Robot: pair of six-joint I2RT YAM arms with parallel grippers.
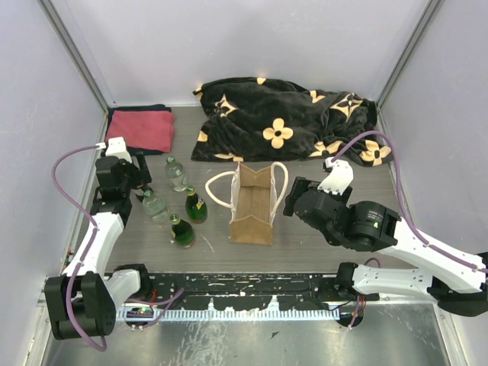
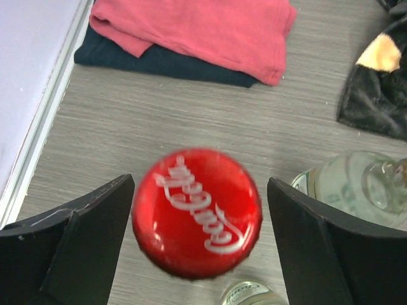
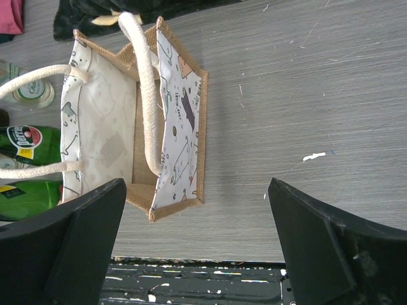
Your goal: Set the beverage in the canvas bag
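Observation:
The beverage is a bottle with a red Coca-Cola cap (image 2: 197, 213), seen from straight above in the left wrist view. My left gripper (image 2: 200, 184) is open, with one finger on each side of the cap and a gap on the right. In the top view my left gripper (image 1: 136, 183) covers that bottle. The canvas bag (image 1: 253, 206) stands upright and open at mid-table, with white rope handles. My right gripper (image 1: 293, 200) is open and empty just right of the bag. The right wrist view shows the bag (image 3: 127, 127) and my right gripper (image 3: 197, 184) beside its corner.
Two clear bottles (image 1: 175, 174) (image 1: 155, 204) and two green bottles (image 1: 196, 206) (image 1: 181, 231) stand between my left gripper and the bag. A red cloth (image 1: 141, 128) lies on a dark one at the back left. A black flowered blanket (image 1: 282, 118) lies behind the bag.

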